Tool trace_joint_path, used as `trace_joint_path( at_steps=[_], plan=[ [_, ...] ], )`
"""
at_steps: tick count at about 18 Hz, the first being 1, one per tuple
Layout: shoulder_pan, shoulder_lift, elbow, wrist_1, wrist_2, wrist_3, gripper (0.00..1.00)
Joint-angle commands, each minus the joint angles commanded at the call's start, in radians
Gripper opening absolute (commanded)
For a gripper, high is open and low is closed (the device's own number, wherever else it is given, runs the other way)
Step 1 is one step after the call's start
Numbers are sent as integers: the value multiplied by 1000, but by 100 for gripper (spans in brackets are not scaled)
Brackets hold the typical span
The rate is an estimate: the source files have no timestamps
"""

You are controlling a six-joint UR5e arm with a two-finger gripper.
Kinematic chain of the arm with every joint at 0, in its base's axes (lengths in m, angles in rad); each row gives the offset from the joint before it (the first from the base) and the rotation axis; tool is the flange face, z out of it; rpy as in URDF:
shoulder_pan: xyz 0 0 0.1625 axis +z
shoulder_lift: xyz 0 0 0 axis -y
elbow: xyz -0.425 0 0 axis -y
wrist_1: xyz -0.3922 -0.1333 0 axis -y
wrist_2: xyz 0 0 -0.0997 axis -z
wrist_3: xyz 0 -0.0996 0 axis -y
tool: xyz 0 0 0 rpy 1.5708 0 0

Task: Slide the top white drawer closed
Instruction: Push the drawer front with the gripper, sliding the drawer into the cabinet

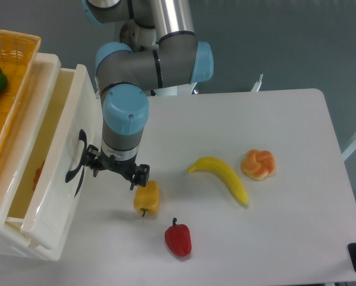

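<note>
Hand (115, 170) against top white drawer (59, 179) handle; finger spread apparently unclear; drawer part open.

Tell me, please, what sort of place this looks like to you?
Probably a robotics lab set up for manipulation trials: a UR5e arm at a plain white table, a white drawer unit, and toy-like produce such as a banana.

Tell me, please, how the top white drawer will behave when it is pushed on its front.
The top white drawer looks like stiff glossy plastic, so it probably slides without bending. The pincer might slip on that smooth panel. It seems to hold only one small orange item, so it is likely light.
</note>
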Motion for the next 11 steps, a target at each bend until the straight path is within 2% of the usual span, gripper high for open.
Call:
trace_joint_path(
  at_steps=[11],
  plan=[
    [-32, -3, 0, 0, 2, -5, 100]
  ],
)
